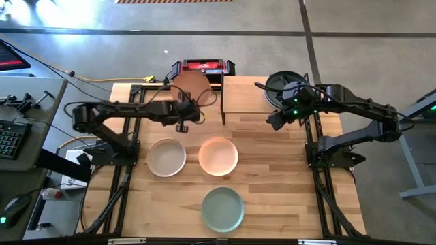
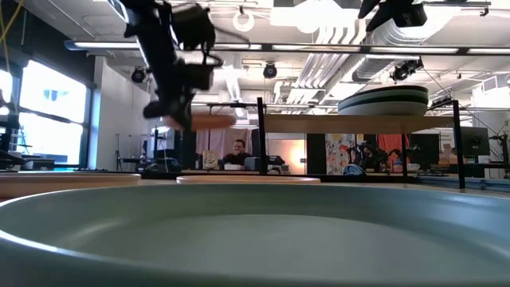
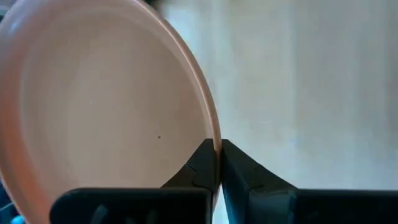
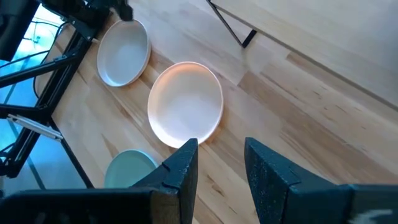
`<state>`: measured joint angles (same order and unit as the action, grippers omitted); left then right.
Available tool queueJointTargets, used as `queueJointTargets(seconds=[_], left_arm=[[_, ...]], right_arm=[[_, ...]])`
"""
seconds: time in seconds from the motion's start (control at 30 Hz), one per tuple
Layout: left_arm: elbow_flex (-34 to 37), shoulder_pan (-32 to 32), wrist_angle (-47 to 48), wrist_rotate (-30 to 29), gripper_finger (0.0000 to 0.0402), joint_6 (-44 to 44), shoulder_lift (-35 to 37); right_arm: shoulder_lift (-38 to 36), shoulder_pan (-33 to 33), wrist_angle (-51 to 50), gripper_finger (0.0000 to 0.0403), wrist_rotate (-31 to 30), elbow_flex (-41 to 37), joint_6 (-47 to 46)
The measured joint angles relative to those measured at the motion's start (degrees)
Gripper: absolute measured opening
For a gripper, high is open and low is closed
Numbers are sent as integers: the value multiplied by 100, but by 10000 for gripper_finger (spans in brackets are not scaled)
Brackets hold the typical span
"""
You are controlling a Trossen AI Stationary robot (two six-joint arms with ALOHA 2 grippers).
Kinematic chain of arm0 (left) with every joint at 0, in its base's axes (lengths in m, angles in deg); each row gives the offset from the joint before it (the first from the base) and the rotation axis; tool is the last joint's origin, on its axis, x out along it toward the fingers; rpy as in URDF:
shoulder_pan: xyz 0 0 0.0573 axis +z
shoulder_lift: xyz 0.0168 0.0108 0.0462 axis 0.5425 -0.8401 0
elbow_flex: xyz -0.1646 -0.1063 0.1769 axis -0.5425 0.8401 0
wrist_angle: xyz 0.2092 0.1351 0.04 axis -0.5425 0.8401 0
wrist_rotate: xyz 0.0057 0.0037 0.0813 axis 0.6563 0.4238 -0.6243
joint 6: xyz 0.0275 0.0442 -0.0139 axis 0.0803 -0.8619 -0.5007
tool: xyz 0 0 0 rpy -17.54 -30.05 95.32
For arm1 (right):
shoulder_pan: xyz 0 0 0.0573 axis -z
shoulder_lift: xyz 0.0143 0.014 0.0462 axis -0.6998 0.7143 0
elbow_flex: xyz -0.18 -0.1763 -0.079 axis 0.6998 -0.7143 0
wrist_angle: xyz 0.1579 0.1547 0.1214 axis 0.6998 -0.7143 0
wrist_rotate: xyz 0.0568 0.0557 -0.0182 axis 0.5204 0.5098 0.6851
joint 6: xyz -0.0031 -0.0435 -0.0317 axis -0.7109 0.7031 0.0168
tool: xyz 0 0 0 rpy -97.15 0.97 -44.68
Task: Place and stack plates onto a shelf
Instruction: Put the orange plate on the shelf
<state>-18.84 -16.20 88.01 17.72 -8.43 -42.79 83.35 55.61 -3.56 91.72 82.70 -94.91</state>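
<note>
My left gripper [image 1: 184, 111] is shut on a terracotta pink plate [image 1: 191, 86], held in the air just left of the shelf [image 1: 244, 95]. In the low view the pink plate [image 2: 212, 121] shows edge-on at about the height of the shelf board [image 2: 358, 124]. A stack of dark plates [image 1: 286, 84] sits on the shelf's right part. Cream [image 1: 166, 157], peach [image 1: 218, 156] and sage [image 1: 223, 208] plates lie flat on the table. My right gripper [image 4: 221, 155] is open above the table, near the shelf's right near corner [image 1: 276, 120]. My left gripper pinches the pink plate's rim [image 3: 216, 138] between its two fingers, one finger [image 3: 200, 167] over the plate's inner face and the other [image 3: 244, 174] on the outside. It comes from the table's left side. The plate is lifted clear and about level.
A red and black device [image 1: 203, 67] stands at the far edge behind the pink plate. The shelf's thin black legs [image 4: 231, 25] stand on the table. Bare wood lies between the shelf and the three lying plates.
</note>
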Motion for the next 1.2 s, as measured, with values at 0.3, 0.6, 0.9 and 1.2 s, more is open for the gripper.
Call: queueJointTargets(seconds=[0.3,0.6,0.9,1.2], left_arm=[[-953,-25,-78,-444,1,-401,849],[-1941,-183,-427,-430,1,-1943,956],[-2435,-220,-582,-429,1,-3080,587],[-2478,-220,-660,-420,1,-3543,-88]], right_arm=[[-2,0,5,110,-56,0,-5],[-2,0,319,110,-507,0,-43],[-2,0,1846,110,-916,0,537],[-2,0,3328,110,-1411,0,1346]])
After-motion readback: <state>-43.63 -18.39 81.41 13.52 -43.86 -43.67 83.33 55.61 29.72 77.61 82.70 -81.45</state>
